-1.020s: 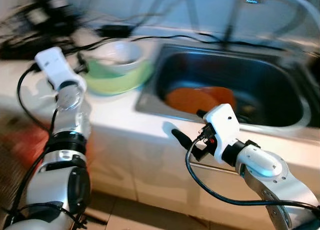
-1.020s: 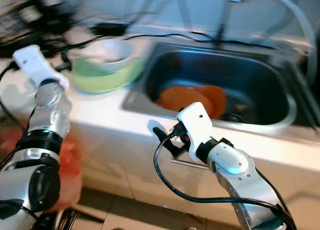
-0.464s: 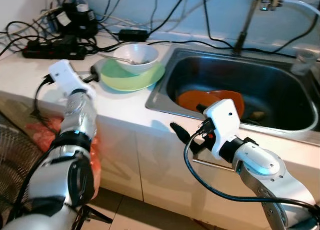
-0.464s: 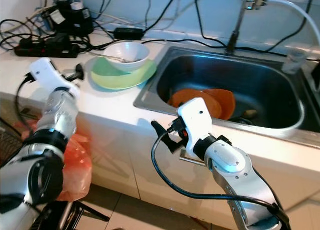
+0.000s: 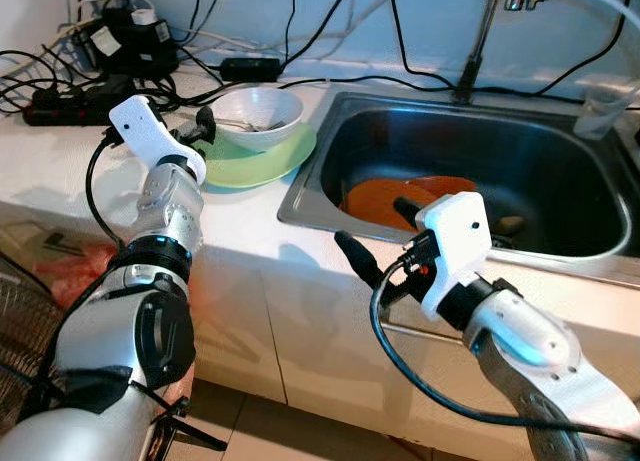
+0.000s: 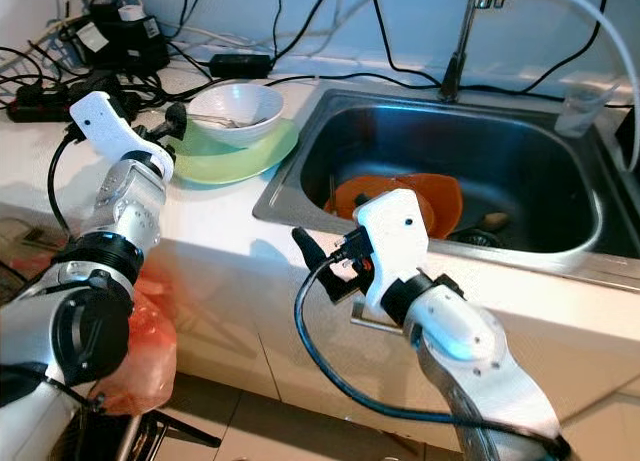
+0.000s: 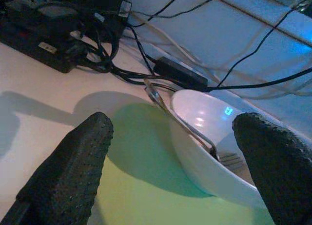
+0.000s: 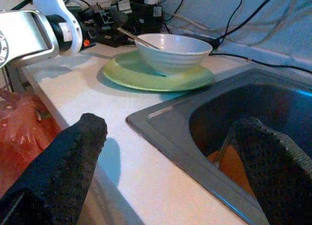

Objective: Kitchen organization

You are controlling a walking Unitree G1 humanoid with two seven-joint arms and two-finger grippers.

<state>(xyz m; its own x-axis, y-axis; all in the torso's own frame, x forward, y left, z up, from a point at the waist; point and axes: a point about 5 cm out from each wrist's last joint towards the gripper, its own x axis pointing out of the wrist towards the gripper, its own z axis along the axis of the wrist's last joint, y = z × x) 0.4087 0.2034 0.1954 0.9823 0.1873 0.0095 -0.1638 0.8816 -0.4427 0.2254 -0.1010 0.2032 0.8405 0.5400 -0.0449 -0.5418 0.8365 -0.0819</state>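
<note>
Now the left gripper (image 7: 170,171) has closed in, fingers wide, on the white ceramic bowl (image 5: 258,112) atop the round green plate (image 5: 262,156); right gripper (image 8: 175,171) hovers wide; pickup looks imminent.

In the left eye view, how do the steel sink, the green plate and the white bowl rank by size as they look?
1. Stainless steel sink, clearly largest.
2. Round light green plate.
3. White ceramic bowl, standing on the plate, smallest.

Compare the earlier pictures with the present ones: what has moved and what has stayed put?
The left claw has reached forward to the green plate and white bowl, fingers open. The right claw stays open at the sink's front edge. Bowl, plate and orange dishes have not moved.
</note>
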